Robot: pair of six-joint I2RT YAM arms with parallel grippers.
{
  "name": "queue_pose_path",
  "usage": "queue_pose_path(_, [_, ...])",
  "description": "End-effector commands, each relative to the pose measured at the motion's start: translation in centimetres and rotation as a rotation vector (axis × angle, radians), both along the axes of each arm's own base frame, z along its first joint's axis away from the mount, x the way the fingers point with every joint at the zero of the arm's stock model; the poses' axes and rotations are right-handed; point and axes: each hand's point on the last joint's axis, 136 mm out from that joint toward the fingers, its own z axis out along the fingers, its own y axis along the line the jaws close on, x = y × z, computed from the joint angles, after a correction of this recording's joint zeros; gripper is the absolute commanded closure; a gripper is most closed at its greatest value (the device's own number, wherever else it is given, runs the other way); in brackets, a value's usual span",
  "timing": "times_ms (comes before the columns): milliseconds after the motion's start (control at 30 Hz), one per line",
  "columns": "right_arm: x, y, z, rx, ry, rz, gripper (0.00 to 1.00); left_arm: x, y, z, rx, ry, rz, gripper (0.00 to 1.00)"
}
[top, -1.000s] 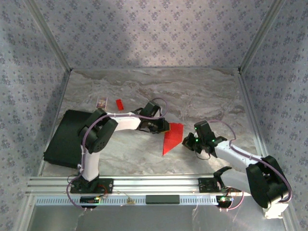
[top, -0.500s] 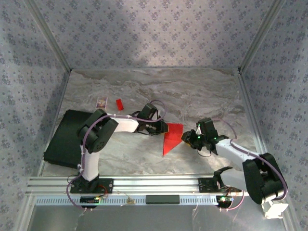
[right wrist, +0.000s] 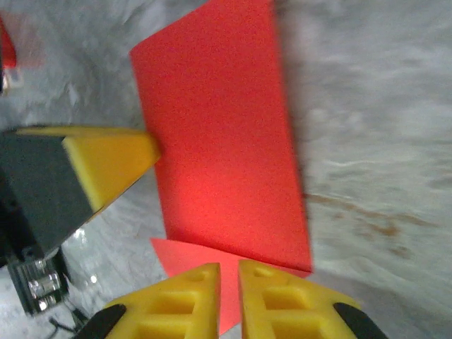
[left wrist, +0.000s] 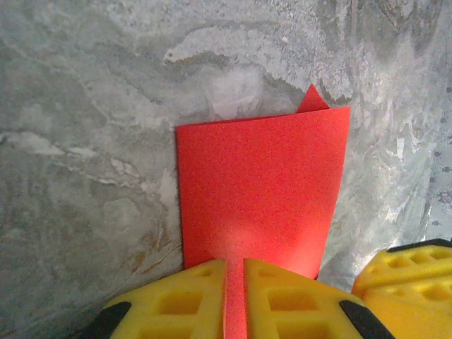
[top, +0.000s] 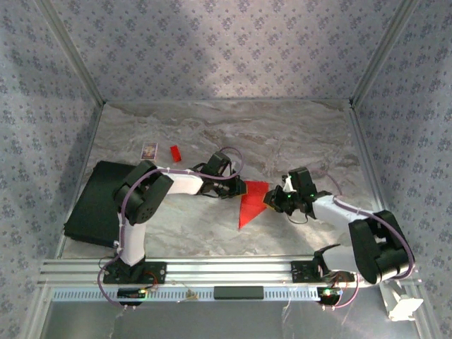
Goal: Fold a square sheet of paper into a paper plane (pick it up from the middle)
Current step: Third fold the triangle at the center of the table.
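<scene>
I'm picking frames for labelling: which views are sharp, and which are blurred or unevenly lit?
Left wrist: sharp, the paper crisp-edged, brighter near the left gripper. Right wrist: motion-blurred, table veins smeared, paper edges soft. Top external: in focus, with a soft shadow on the back wall.

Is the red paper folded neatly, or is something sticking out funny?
A little odd: the square sheet of paper is folded, but a small red corner pokes out past its far edge, so the layers don't line up. The left pincer is clamped on its near edge.
</scene>
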Motion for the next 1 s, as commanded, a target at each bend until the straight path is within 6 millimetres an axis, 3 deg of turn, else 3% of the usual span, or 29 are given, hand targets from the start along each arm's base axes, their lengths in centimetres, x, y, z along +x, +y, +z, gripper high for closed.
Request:
queue_pose_path(0, [0.0,1.8,0.5,0.046,-0.008,0.07,0.95,-1.9,0.7,-0.9,0.056,0.057,-0.032,0.86])
queue_pose_path(167, [-0.4,2.9,-1.2,0.036,0.037,0.092,1.0,-1.6,0.3,0.4,0.033,0.039,-0.033,0.85])
queue_pose_path(400, [-1.5,1.4,-4.8,-0.08,0.131,0.052,1.0,-1.7,0.8,3.0,0.016,-0.005,-0.028,0.78])
queue_pose_path(500, [-1.8,1.2,-5.2,-0.09,0.143,0.041,1.0,-2.1,1.7,3.7,0.04,-0.024,-0.019,0.74])
queue_pose_path(833, [-1.7,1.2,-5.2,-0.095,0.144,0.033,1.0,-8.4,3.6,1.9,0.237,-0.025,-0.121,0.57])
queue_pose_path(967, [-1.7,1.2,-5.1,-0.094,0.142,0.034,1.0,-9.9,4.1,0.8,0.341,-0.029,-0.164,0.56])
